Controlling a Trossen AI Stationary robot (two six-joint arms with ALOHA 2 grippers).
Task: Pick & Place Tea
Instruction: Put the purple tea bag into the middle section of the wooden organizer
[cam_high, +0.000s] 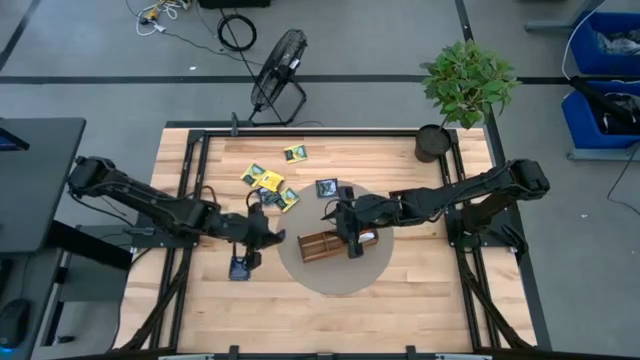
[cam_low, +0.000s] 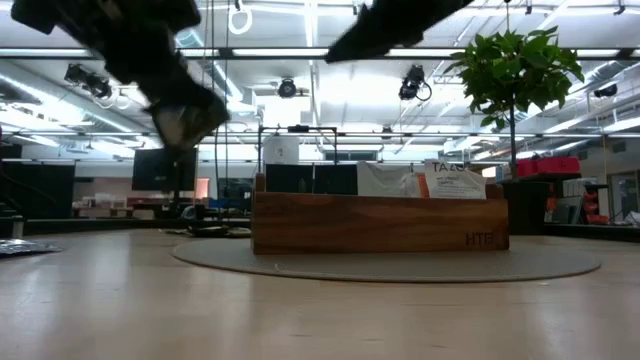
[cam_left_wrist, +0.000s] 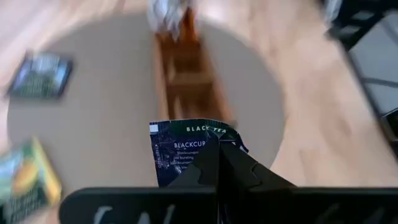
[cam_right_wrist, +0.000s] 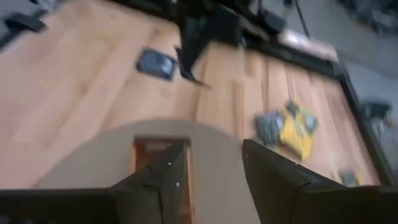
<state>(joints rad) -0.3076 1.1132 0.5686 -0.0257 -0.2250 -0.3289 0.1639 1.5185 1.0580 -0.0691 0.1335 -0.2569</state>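
The wooden tray (cam_high: 325, 244) on its round mat (cam_high: 300, 272) already held some sachets, while several lay loose on the table (cam_high: 400, 300). The left gripper (cam_left_wrist: 219, 163), short of the tray, pinched a dark tea sachet (cam_left_wrist: 184, 152). The right gripper (cam_right_wrist: 211, 163) hung spread and empty above the tray.

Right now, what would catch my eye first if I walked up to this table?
Probably the left gripper pinching a dark blue tea packet, just left of the round mat. On the mat sits a wooden tray, with the open right gripper over it.
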